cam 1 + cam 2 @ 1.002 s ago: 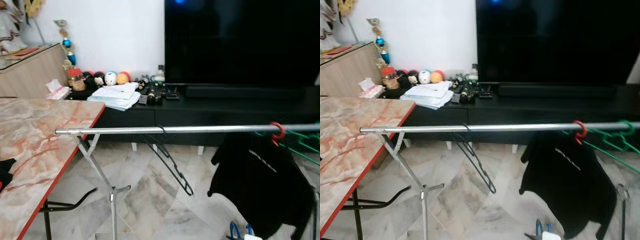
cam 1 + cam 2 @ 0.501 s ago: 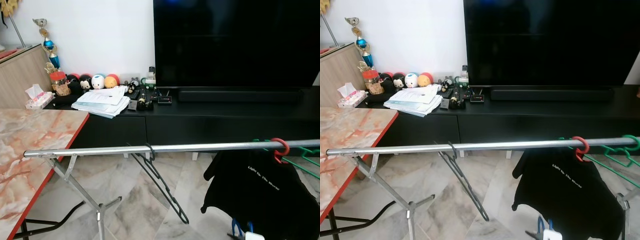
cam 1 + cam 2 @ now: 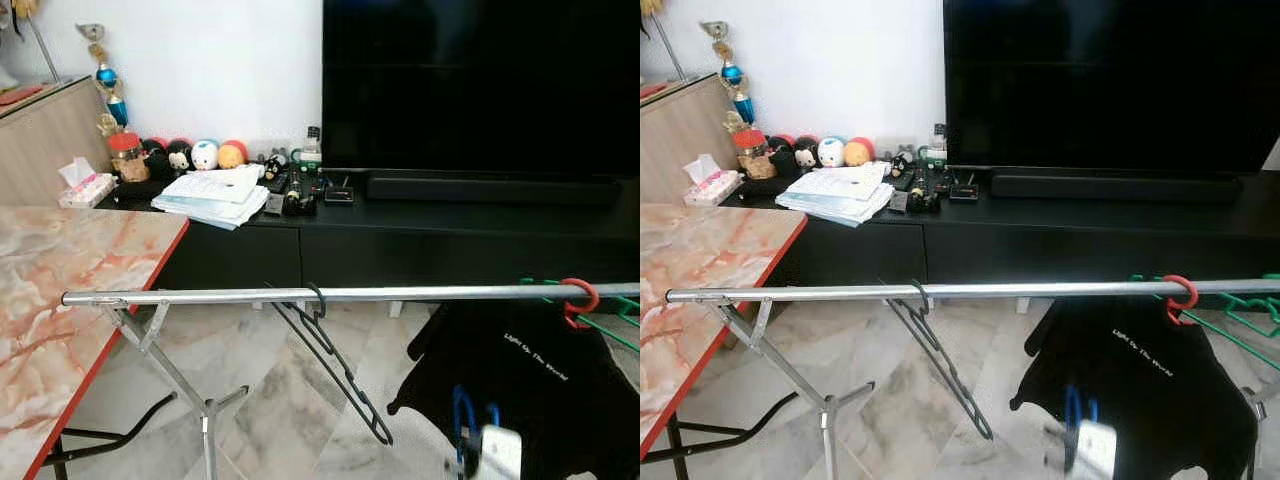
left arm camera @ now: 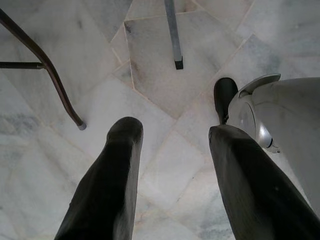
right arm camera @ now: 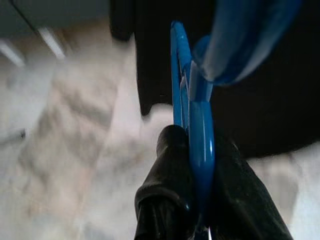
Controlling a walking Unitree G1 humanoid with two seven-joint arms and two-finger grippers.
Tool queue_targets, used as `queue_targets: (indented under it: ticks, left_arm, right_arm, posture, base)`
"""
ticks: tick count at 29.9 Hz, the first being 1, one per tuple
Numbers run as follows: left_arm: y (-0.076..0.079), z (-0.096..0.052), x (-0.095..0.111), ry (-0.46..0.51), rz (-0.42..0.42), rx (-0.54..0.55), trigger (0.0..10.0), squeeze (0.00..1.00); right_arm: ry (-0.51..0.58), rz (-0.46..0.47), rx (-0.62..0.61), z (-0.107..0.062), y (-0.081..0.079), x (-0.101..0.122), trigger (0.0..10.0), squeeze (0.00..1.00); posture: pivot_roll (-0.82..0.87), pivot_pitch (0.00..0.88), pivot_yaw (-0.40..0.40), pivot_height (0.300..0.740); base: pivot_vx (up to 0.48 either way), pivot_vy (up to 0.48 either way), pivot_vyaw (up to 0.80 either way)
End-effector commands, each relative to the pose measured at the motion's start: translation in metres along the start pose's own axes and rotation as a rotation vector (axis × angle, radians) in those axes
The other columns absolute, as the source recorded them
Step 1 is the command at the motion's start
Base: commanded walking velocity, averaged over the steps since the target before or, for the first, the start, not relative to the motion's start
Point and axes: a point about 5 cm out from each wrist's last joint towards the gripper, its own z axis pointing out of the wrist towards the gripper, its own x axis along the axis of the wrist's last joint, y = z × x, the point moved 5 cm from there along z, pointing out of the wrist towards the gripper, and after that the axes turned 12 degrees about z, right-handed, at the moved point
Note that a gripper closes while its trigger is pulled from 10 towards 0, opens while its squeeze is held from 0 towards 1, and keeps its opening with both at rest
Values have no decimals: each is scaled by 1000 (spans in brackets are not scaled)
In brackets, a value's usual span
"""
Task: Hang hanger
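The right claw (image 5: 192, 200) is pinching a blue hanger (image 5: 192, 107) between its two black fingers, down low in front of the black shirt (image 3: 520, 385). A second ago only the tips of the blue hanger peeked up at the bottom of the head view. Now the blue hanger is higher and a bit blurry, so the arm is lifting it toward the silver rail (image 3: 330, 294). The view has also shifted a little. The blue hanger is not on the rail yet; it is still below it. A black hanger (image 3: 335, 355) hangs on the rail near the middle, and a red hook (image 3: 577, 298) holds the shirt farther right, beside green hangers (image 3: 625, 325). The left claw (image 4: 172, 165) is spread open, holding nothing, pointing down at the marble floor (image 4: 165, 55).
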Motion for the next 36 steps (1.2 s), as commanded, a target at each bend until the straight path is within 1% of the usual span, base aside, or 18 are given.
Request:
queue_targets:
  ticks: [1, 3, 5, 6, 8, 11, 12, 13, 15, 16, 18, 20, 24, 28, 29, 31, 32, 36]
  left_arm:
    - [-1, 0, -2, -7, 12, 5, 10000, 0]
    - [-1, 0, -2, -7, 11, 6, 10000, 0]
    - [-3, -1, -3, -7, 10, 7, 10000, 0]
    - [-3, -1, -3, -7, 10, 7, 10000, 0]
    - [-6, -2, -8, -13, 9, 11, 10000, 0]
    - [-12, -4, -14, -20, 4, 16, 10000, 0]
    - [-12, -4, -14, -20, 4, 16, 10000, 0]
    - [-15, -5, -17, -22, -5, 20, 10000, 0]
    - [-17, -6, -19, -23, -9, 21, 10000, 0]
    - [-18, -7, -20, -25, -6, 21, 10000, 0]
    - [-19, -8, -23, -31, -2, 22, 10000, 0]
    - [-19, -8, -24, -33, -4, 21, 10000, 0]
    - [-16, -7, -23, -28, -16, 17, 10000, 0]
    - [-8, -6, -20, -24, -17, 8, 10000, 0]
    - [-4, -5, -19, -23, -15, 3, 10000, 0]
    - [-1, -4, -18, -22, -13, -2, 10000, 0]
    - [0, -4, -17, -21, -12, -3, 10000, 0]
    - [3, -4, -15, -15, -18, -6, 10000, 0]
  right_arm:
    - [-57, -18, 8, -3, -1, -16, 10000, 0]
    - [-70, -17, 8, -4, 0, -20, 10000, 0]
    - [-160, -67, -2, -12, 9, -45, 10000, 0]
    - [-160, -67, -2, -12, 9, -45, 10000, 0]
    - [-227, -143, -3, -17, 16, -61, 10000, 0]
    - [-275, -171, 2, -24, 28, -74, 10000, 0]
    - [-275, -171, 2, -24, 28, -74, 10000, 0]
    - [-292, -185, 2, -28, 33, -80, 10000, 0]
    - [-303, -199, -2, -31, 38, -85, 10000, 0]
    - [-310, -201, -4, -32, 41, -87, 10000, 0]
    - [-311, -204, -16, -30, 56, -78, 10000, 0]
    - [-314, -203, -28, -29, 65, -72, 10000, 0]
    - [-347, -223, -45, -34, 75, -79, 10000, 0]
    - [-357, -222, -65, -37, 88, -78, 10000, 0]
    - [-344, -227, -57, -35, 85, -73, 10000, 0]
    - [-300, -237, -8, -26, 66, -64, 10000, 0]
    - [-294, -238, -1, -25, 63, -63, 10000, 0]
    - [-288, -243, -6, -25, 62, -61, 10000, 0]
  posture:
    - [58, 0, 40, 740]
    - [56, 0, 42, 740]
    - [52, 0, 41, 740]
    - [52, 0, 41, 740]
    - [55, 0, 38, 740]
    - [60, 0, 31, 740]
    - [60, 0, 31, 740]
    - [60, 0, 30, 740]
    - [57, 0, 31, 740]
    - [56, 0, 31, 740]
    - [54, 0, 31, 740]
    - [54, 0, 30, 740]
    - [57, 0, 27, 740]
    - [58, 0, 26, 740]
    - [55, 0, 28, 740]
    - [56, 0, 28, 740]
    - [56, 0, 28, 740]
    - [58, 0, 24, 740]
  base:
    - [240, 0, 0]
    - [244, 0, 0]
    - [249, 0, 0]
    - [251, 0, 0]
    - [251, 0, 0]
    - [259, 0, 0]
    - [259, 0, 0]
    - [0, 0, 0]
    - [0, 0, 0]
    - [0, 0, 0]
    - [0, 0, 0]
    - [0, 0, 0]
    - [0, 0, 0]
    - [68, 0, 0]
    - [285, 0, 0]
    - [285, 0, 0]
    - [292, 0, 0]
    - [290, 0, 0]
